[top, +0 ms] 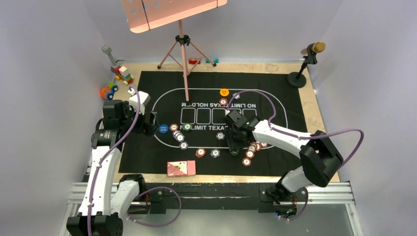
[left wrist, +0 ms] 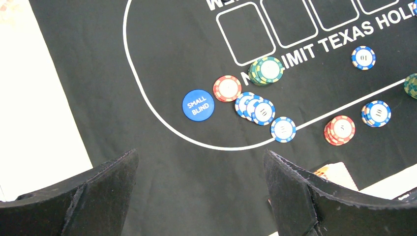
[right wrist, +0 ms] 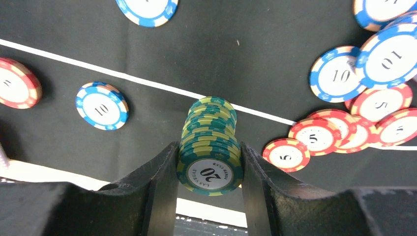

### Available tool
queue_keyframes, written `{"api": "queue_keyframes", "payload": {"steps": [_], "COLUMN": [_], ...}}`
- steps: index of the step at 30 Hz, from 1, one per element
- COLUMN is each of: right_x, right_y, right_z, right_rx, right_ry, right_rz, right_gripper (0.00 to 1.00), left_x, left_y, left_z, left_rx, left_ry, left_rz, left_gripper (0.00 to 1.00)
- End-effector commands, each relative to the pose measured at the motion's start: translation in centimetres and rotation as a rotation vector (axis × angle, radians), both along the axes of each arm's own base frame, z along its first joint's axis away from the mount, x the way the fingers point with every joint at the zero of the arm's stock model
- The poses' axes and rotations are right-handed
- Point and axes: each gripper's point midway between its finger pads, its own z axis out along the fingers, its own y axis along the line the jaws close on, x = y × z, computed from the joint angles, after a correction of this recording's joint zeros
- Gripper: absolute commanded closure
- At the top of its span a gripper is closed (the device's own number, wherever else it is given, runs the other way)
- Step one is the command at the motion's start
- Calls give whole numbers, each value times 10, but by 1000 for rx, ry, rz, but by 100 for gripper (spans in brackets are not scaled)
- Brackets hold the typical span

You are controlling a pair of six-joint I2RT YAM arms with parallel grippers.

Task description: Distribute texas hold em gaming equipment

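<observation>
My right gripper [top: 236,146] is shut on a stack of several green-and-yellow "20" poker chips [right wrist: 210,147], held between both fingers over the mat's white line. Red "5" chips [right wrist: 314,135] and blue-white "10" chips [right wrist: 102,105] lie loose around it. My left gripper [left wrist: 201,153] is open and empty above bare black felt mat [left wrist: 162,44], left of the blue "small blind" disc [left wrist: 198,104]. Another green stack [left wrist: 266,70] and a red chip [left wrist: 227,88] lie near that disc. An orange disc [top: 224,92] lies at the far side. The pink-red card box [top: 181,168] lies at the mat's near edge.
A pink music stand's tripod [top: 183,46] stands at the mat's far edge. A microphone on a stand [top: 305,61] is at the far right corner. Colourful toy blocks [top: 118,78] sit at the far left, off the mat.
</observation>
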Motion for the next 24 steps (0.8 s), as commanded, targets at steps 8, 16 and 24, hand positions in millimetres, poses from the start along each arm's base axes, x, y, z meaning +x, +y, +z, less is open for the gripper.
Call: {"api": "queue_keyframes", "payload": {"steps": [8, 16, 24], "right_x": [79, 186, 276], "right_y": [-23, -54, -77], "right_z": [85, 121, 97], "right_rx": [60, 102, 39], "right_ry": [-213, -340, -334], "right_rz": [-114, -332, -434], "right_gripper": [74, 75, 77], "left_x": [3, 4, 4], "left_y": [1, 1, 1], "left_z": [1, 0, 1], "left_rx": [3, 2, 3], "left_ry": [-26, -17, -21], "left_rz": [2, -1, 0], "left_gripper": [0, 0, 0]}}
